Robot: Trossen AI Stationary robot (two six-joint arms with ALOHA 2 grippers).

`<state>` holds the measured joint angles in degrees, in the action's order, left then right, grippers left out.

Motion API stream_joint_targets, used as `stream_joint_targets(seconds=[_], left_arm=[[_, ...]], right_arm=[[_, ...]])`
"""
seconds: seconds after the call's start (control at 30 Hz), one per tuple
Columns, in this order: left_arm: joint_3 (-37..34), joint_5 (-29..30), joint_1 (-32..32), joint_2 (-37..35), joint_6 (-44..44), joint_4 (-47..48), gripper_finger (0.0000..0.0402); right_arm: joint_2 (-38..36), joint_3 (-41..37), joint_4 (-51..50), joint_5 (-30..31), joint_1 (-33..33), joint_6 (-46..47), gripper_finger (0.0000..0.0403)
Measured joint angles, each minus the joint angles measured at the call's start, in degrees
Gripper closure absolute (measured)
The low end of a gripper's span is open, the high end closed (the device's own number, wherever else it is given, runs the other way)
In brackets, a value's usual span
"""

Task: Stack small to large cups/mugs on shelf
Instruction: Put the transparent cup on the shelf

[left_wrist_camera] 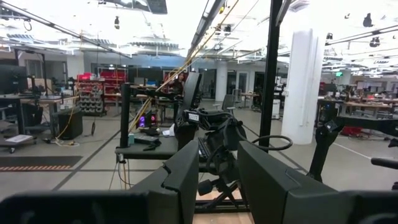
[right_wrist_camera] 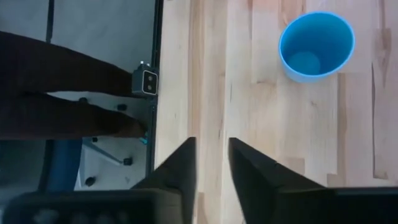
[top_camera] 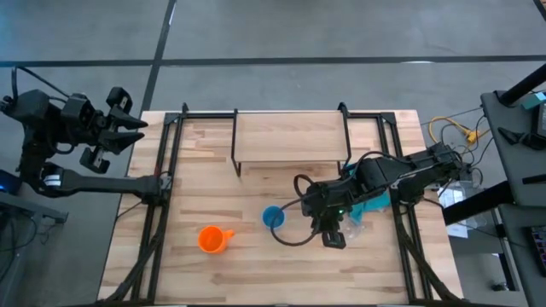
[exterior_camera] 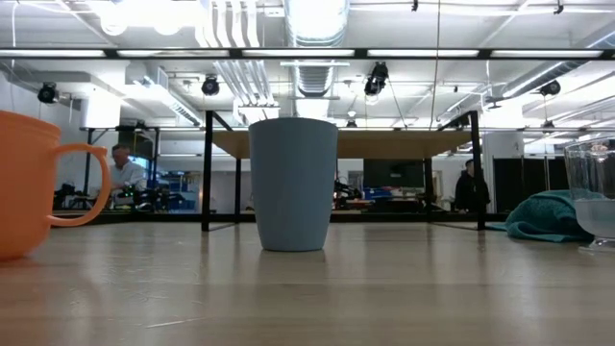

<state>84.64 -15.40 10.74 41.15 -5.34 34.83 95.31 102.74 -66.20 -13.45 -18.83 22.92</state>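
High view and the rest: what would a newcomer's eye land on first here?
The right claw hangs high over the table's front middle, just right of the upright blue cup. The orange mug stands alone to the cup's left. Behind them the shelf is bare, and the left claw waits off the table's back left corner.

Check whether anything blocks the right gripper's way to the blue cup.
Nothing visible does. The right gripper hangs over bare table, and the blue cup stands apart beside it with open wood between them. The clear cup is on the gripper's other side.
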Motion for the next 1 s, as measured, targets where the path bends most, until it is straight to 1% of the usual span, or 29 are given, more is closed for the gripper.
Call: stream_joint_targets(seconds=[0.2, 0.33, 0.47, 0.9, 1.0], left_arm=[[0.00, 0.00, 0.00, -0.04, 0.00, 0.02, 0.0302], [0.00, 0.00, 0.00, -0.07, 0.00, 0.02, 0.0302], [0.00, 0.00, 0.00, -0.07, 0.00, 0.02, 0.0302], [0.00, 0.00, 0.00, -0.04, 0.00, 0.02, 0.0302], [0.00, 0.00, 0.00, -0.07, 0.00, 0.02, 0.0302]], right_arm=[[0.00, 0.00, -1.22, 0.02, 0.00, -0.38, 0.0230], [-0.02, 0.00, -1.21, 0.02, -0.01, -0.37, 0.0199], [-0.02, 0.00, -0.89, 0.02, 0.00, -0.37, 0.0191], [-0.02, 0.00, -0.41, 0.02, -0.02, -0.37, 0.0191], [-0.02, -0.10, 1.15, 0.04, -0.02, -0.39, 0.0192]])
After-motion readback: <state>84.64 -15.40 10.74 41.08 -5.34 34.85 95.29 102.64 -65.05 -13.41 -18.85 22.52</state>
